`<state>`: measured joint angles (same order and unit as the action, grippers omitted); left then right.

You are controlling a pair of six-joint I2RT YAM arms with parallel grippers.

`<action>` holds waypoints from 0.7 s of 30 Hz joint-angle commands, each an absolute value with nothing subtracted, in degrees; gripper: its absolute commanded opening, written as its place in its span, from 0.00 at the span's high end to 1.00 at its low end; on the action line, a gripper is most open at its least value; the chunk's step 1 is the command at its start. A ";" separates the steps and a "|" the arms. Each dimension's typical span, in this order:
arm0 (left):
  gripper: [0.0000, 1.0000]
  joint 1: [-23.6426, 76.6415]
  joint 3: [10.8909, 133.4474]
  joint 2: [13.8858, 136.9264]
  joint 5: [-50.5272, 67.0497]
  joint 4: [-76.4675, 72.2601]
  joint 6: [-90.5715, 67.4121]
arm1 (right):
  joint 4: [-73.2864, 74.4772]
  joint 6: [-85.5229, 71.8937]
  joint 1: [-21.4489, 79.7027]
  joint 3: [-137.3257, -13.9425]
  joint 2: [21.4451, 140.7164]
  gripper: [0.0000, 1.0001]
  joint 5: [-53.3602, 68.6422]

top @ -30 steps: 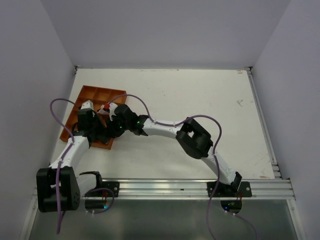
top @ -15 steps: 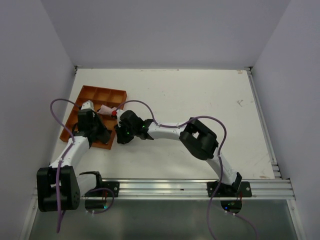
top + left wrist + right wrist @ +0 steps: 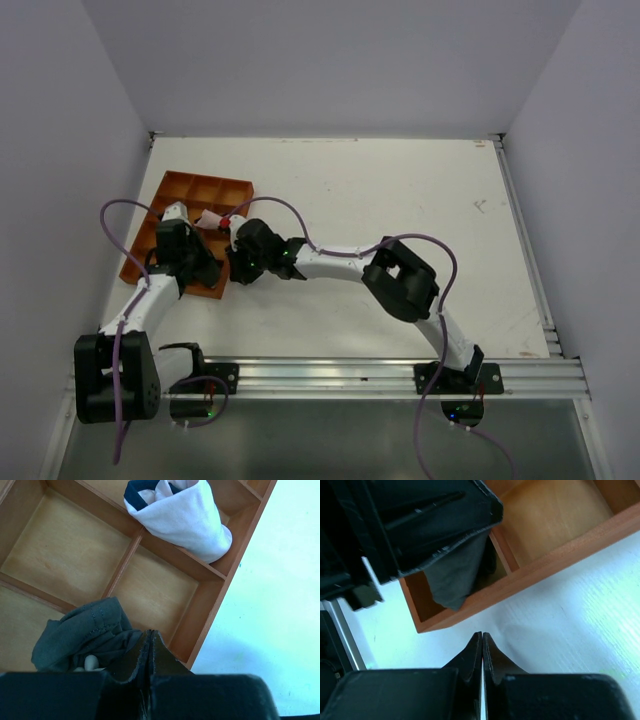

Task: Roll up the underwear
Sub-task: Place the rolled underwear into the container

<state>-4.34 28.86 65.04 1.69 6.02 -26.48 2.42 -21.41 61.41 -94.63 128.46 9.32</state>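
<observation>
The underwear [image 3: 85, 632] is a dark grey crumpled cloth lying in a near compartment of the orange wooden tray [image 3: 210, 605]. A small pale bit shows at its near edge. My left gripper [image 3: 151, 634] is shut, its tips just right of the cloth and touching it, with nothing seen between the jaws. In the top view the left gripper [image 3: 203, 268] hides the cloth. In the right wrist view the underwear [image 3: 455, 577] shows under the left gripper's black body. My right gripper [image 3: 482, 636] is shut and empty over the white table beside the tray's outer wall [image 3: 520, 577].
A rolled pale pink cloth [image 3: 185, 517] with a dark blue edge lies across a divider in the tray's second row from the far end, on the right side, and it shows in the top view [image 3: 212, 219]. The other tray compartments [image 3: 190, 190] hold nothing. The right gripper [image 3: 236, 270] sits close beside the left one.
My right gripper has drawn back from over the tray to the table beside it. The pink cloth now lies in the tray. The left gripper has barely moved.
</observation>
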 commanded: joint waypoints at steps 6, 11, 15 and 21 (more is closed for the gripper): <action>1.00 -4.57 27.16 66.09 -0.26 8.96 -26.54 | -3.42 -21.97 63.19 -97.91 125.42 1.00 7.65; 1.00 -4.57 26.90 66.27 1.05 8.44 -27.25 | -4.04 -22.32 63.37 -100.02 127.17 1.00 6.77; 1.00 -4.57 26.81 66.18 1.23 8.35 -27.25 | -3.08 -22.50 63.72 -101.86 129.54 1.00 6.24; 1.00 -4.57 26.89 66.27 1.23 8.26 -27.07 | -1.76 -22.50 64.25 -101.43 131.57 1.00 3.69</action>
